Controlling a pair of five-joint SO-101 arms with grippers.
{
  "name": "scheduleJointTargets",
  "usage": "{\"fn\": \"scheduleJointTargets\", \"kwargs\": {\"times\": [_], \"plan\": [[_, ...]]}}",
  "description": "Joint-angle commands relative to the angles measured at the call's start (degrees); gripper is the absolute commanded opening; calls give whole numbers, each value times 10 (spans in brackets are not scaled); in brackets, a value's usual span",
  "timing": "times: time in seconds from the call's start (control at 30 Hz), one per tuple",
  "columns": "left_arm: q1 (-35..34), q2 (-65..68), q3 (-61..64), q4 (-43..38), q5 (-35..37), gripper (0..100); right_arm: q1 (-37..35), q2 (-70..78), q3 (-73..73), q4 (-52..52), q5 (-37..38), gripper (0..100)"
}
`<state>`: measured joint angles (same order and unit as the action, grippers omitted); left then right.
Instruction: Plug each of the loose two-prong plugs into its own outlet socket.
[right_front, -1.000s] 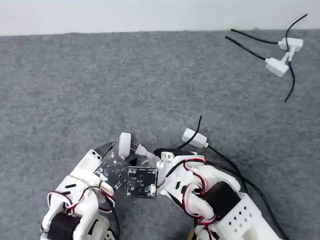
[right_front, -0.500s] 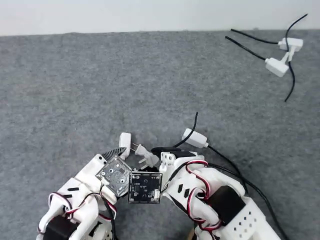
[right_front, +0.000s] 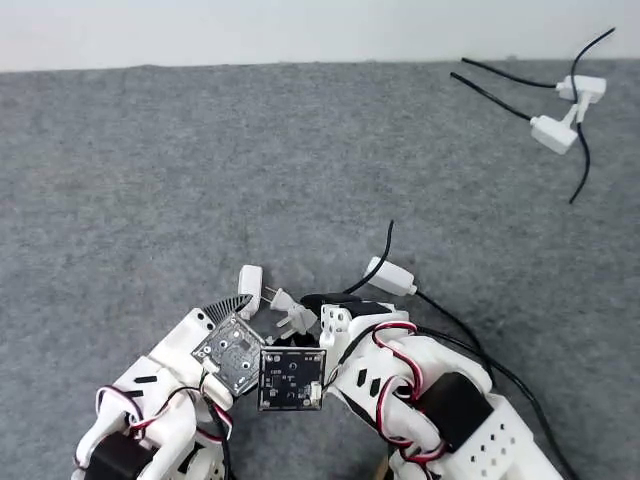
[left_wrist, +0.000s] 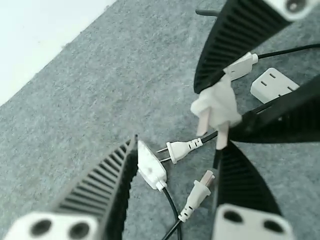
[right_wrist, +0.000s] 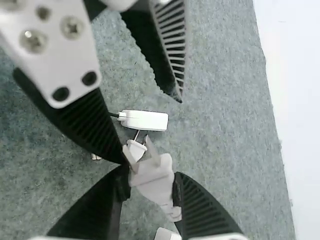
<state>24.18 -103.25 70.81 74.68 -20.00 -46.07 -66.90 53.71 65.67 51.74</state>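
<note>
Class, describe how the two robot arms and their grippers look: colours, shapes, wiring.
The left arm and right arm have white plastic shells, black motor blocks and looping red, white and black wires. Their fingers are black, ribbed wedges on white screwed mounts.

Bright, even light; faint shadows

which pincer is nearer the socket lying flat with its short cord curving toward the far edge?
Right. The right pincer, shut on a plug, sits right beside the socket; the left pincer is open, farther off on the plug's other side.
</note>
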Motion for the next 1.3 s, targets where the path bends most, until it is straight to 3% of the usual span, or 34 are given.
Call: {"fn": "scheduleJointTargets", "kwargs": {"times": [0.0, 0.23, 0.67, 1.27], "plan": [[20, -4, -67, -4, -6, 239, -5, 10, 22, -5, 11, 9], [63, -4, -78, 4, 9, 239, -5, 10, 23, -5, 11, 9], [62, -4, -118, 5, 16, 239, -4, 10, 31, -6, 22, 9], [107, -4, -258, 106, 17, 239, -5, 11, 69, -50, 22, 9]]}}
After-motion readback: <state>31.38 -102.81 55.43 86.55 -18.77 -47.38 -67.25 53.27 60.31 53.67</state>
